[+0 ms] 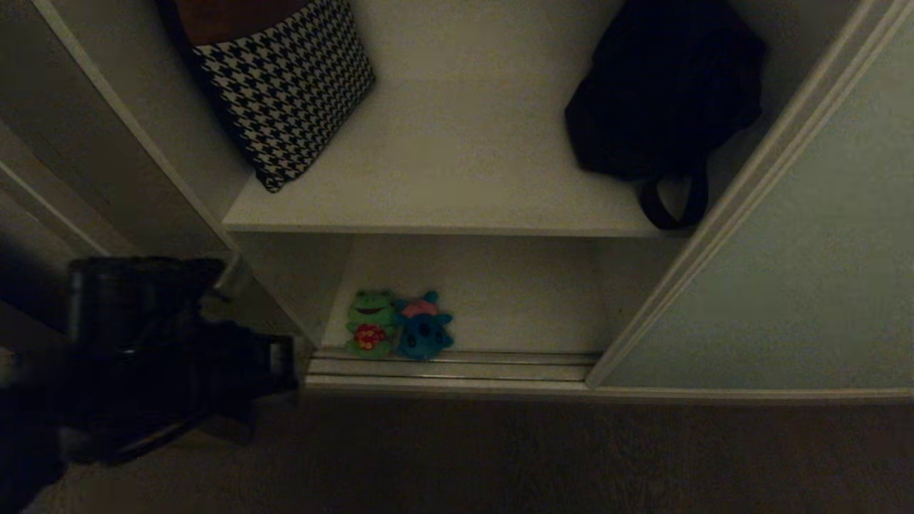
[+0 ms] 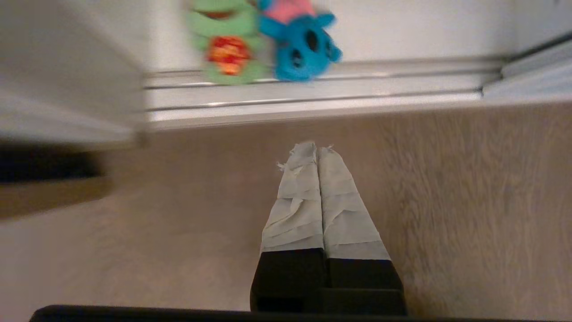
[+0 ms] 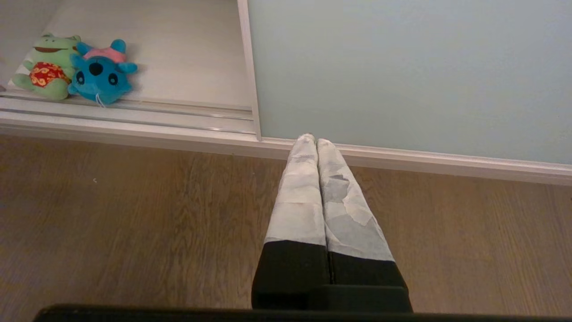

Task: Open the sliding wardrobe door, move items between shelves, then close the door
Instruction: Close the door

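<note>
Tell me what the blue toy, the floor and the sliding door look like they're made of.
The blue toy looks like soft plush fabric: fuzzy nap, stuffed rounded shape. The floor looks like wood or wood-look laminate, matte: brown grain lines run along it. The sliding door is a smooth, matte pale grey-green panel, possibly frosted glass or coated board; its look leaves that open.

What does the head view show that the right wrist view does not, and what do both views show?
Only the head view shows the upper shelf with a houndstooth cushion and a dark bag on it, and the left arm low at the left.

Only the right wrist view shows the right hand, shut and empty above the wooden floor.

Both show the blue plush toy touching the green frog plush on the bottom shelf, behind the door track, and the grey-green sliding door.
</note>
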You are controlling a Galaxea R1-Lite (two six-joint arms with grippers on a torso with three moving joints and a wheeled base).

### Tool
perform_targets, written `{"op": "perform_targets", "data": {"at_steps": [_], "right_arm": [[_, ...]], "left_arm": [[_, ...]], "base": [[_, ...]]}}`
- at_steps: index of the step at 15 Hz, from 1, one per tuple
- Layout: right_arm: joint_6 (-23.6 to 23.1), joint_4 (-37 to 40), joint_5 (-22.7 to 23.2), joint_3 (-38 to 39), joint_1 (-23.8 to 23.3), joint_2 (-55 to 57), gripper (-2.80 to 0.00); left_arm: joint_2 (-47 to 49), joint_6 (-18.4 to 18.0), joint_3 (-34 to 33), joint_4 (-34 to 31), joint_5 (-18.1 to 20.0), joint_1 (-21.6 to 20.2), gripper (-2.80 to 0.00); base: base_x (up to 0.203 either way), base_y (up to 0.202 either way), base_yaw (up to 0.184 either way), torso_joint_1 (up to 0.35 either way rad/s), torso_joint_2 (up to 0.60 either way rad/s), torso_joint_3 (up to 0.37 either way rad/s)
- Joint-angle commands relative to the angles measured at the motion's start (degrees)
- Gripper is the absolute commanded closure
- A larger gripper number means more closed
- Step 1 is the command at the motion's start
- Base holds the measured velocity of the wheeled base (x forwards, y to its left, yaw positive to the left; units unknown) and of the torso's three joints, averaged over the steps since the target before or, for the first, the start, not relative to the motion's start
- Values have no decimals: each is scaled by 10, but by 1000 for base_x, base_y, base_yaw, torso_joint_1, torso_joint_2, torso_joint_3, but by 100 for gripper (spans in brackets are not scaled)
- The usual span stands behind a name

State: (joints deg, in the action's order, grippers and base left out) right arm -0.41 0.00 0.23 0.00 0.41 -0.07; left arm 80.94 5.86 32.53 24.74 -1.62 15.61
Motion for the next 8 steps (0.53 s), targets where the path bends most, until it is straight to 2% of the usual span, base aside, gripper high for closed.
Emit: {"op": "perform_targets", "data": {"at_steps": [1, 2, 4, 6, 8], "right_arm": [[0, 0, 0, 0, 0, -1, 0], [0, 0, 0, 0, 0, -1, 0], [0, 0, 0, 0, 0, -1, 0], [0, 0, 0, 0, 0, -1, 0], [0, 0, 0, 0, 0, 0, 0]], "left_arm": [[-180, 0, -31, -35, -3, -16, 0], [-240, -1, -42, -64, -5, -26, 0], [-375, -2, -58, -150, 1, -71, 0], [-491, -3, -71, -243, 26, -132, 0], [-586, -8, -95, -302, 51, -166, 0]], "base": [[0, 0, 0, 0, 0, 0], [0, 0, 0, 0, 0, 0], [0, 0, 0, 0, 0, 0], [0, 0, 0, 0, 0, 0], [0, 0, 0, 0, 0, 0]]}}
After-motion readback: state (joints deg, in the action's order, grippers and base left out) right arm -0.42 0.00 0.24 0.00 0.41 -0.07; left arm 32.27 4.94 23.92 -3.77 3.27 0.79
